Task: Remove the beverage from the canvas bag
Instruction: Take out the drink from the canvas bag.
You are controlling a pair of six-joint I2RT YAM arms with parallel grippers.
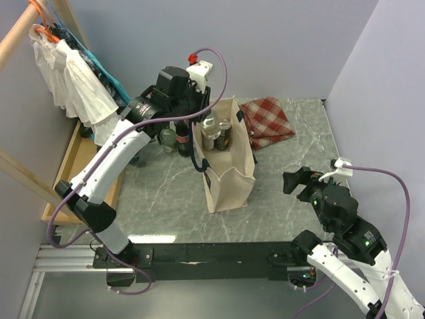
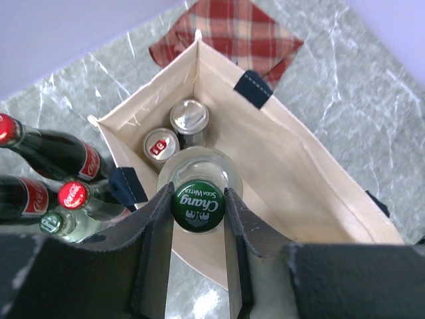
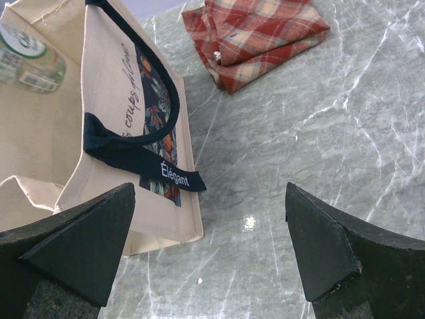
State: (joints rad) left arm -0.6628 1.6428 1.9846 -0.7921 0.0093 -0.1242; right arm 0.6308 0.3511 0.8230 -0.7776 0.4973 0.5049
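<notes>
While L tool point(image 2: 197, 199) clamps btl point(image 2: 199, 167), cans point(image 2: 189, 118) below, cloth point(image 2: 229, 33) behind

Canvas bag point(image 1: 229, 179) mid-tabletop point(image 1: 285, 212); soda water bottle point(image 2: 196, 203) and two cans point(image 2: 189, 118) inside. Cola bottles point(image 1: 180, 141) at bag's 9 o'clock, checked cloth point(image 1: 267, 121) at 2 o'clock.

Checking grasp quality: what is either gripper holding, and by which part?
Left gripper holds the bottle by its green cap; right gripper is open, empty.

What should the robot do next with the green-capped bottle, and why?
Probably lift it straight up. The left tool is shut on the bottle at its cap, yet the bottle hangs inside the canvas bag above two cans; rising vertically should clear the walls.
</notes>
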